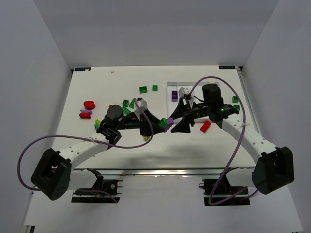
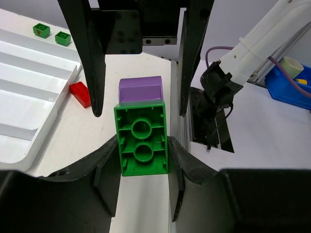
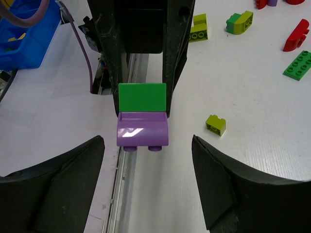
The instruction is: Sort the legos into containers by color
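Observation:
My left gripper [image 2: 143, 145] is shut on a green lego [image 2: 142, 141], seen from its hollow underside. A purple lego [image 2: 141, 90] is stuck on the green one's far end. In the top view this pair [image 1: 168, 122] hangs above the table's middle, between the two grippers. My right gripper [image 3: 146, 150] faces it, open, its fingers wide on either side of the purple lego [image 3: 142, 128] without touching it. The white tray of containers [image 1: 171, 83] lies at the back right, with a purple lego [image 1: 174, 93] in it and green ones [image 1: 235, 99] at its right side.
A red lego [image 1: 205, 126] lies just in front of the tray. Loose green [image 1: 143, 89], red [image 1: 89, 104] and yellow-green legos [image 3: 215, 124] are scattered over the left half of the table. A blue bin [image 3: 24, 34] stands off the table's near edge.

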